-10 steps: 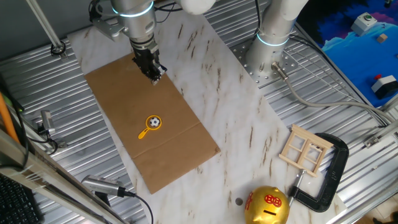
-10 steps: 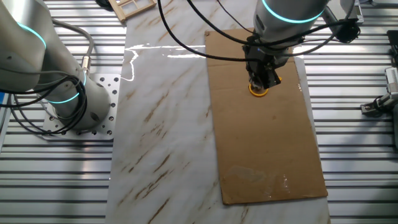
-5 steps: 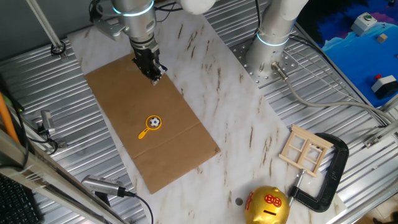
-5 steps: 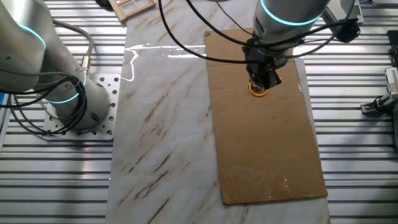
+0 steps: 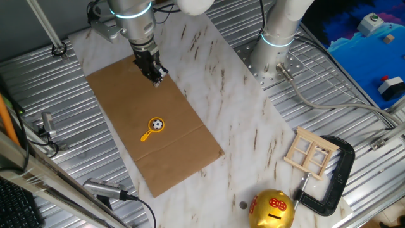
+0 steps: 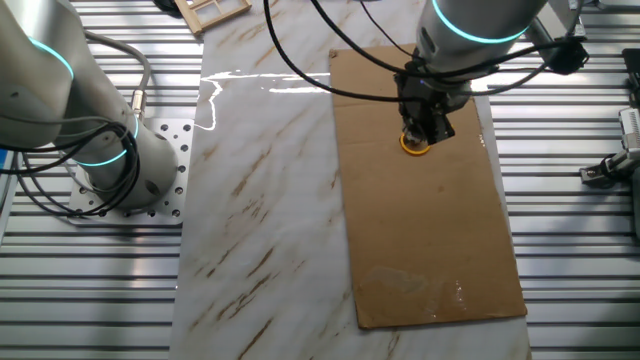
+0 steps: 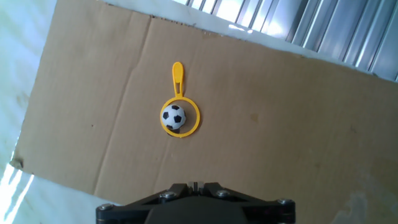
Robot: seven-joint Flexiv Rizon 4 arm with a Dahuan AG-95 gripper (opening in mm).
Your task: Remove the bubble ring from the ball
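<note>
The yellow-orange bubble ring [image 5: 149, 132] lies flat on the brown cardboard sheet [image 5: 126, 101], its hoop around the small black-and-white ball [image 5: 156, 124]. In the hand view the ball [image 7: 173, 116] sits inside the hoop and the ring's handle [image 7: 177, 74] points away from me. My gripper [image 5: 158, 77] hangs above the far part of the cardboard, well apart from the ring, its fingers together and empty. In the hand view the gripper [image 7: 195, 185] shows only at the bottom edge. In the other fixed view the gripper [image 6: 425, 132] covers most of the ring [image 6: 413, 151].
The cardboard lies on a marble-patterned board [image 5: 240, 107]. A pale wooden window frame [image 5: 309, 152] and a black clamp [image 5: 335, 177] lie at the right. A gold round bank [image 5: 272, 209] stands at the near edge. A second arm's base [image 5: 275, 44] stands at the back.
The arm has shifted very slightly above the cardboard. The ring and ball have not moved.
</note>
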